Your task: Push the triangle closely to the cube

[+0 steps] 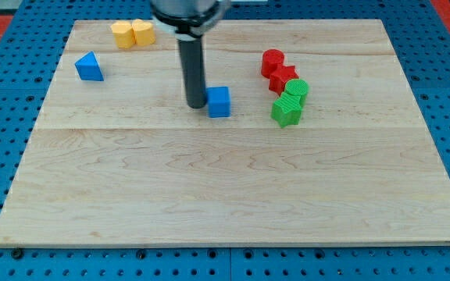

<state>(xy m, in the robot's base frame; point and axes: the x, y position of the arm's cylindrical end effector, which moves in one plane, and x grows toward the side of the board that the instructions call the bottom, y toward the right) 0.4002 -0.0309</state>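
A blue triangle (89,67) lies near the board's upper left. A blue cube (219,101) sits near the board's centre, well to the right of the triangle. My tip (194,105) stands just left of the cube, touching or nearly touching its left side. The rod rises straight up from there to the view's top. The triangle is far to the left of my tip.
Two yellow blocks (131,33) sit together at the top left of the wooden board (225,187). Two red blocks (276,69) and two green blocks (290,101) cluster at the right of the cube.
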